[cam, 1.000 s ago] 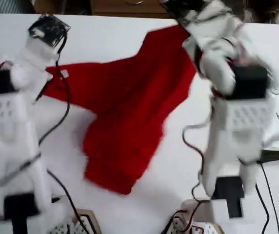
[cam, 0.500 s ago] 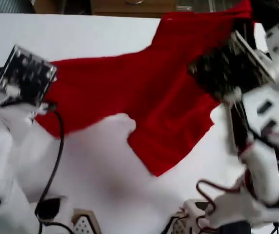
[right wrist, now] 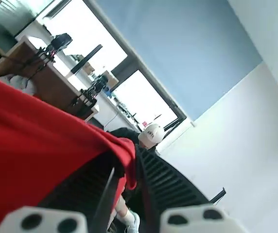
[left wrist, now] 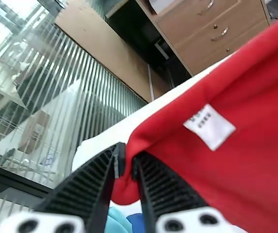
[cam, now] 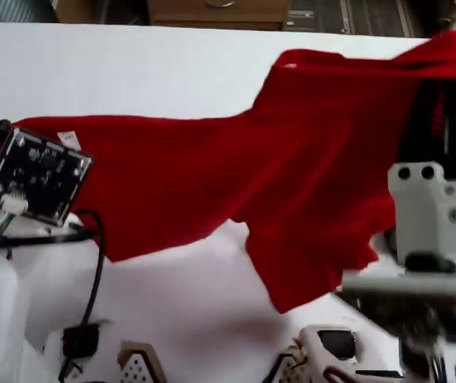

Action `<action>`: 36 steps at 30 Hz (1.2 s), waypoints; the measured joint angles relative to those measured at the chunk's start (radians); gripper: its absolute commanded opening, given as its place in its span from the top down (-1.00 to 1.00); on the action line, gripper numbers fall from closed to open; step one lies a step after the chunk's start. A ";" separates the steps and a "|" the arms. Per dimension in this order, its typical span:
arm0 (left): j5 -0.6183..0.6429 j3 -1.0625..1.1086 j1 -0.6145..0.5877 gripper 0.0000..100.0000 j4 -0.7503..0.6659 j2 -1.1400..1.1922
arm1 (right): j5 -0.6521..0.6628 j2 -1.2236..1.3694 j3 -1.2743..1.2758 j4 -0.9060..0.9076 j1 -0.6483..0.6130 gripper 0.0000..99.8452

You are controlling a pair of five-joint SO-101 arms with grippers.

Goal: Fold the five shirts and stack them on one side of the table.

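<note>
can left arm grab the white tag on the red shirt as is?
Probably not. The left gripper is shut on the red shirt, so it's occupied; the white tag lies on the cloth just past its fingertips, otherwise unobstructed.

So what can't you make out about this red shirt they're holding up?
High view: the table under the red shirt, covered by the cloth.
High view: the shirt's upper right corner, cut off by the edge and an arm.
Left wrist view: the print on the white label, too small to read.
Right wrist view: most of the shirt beyond the right hand, cut off by the edge.
</note>
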 measured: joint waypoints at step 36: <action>-0.043 0.255 -0.124 0.96 -0.161 -0.109 | -0.003 0.006 0.000 -0.054 -0.147 0.96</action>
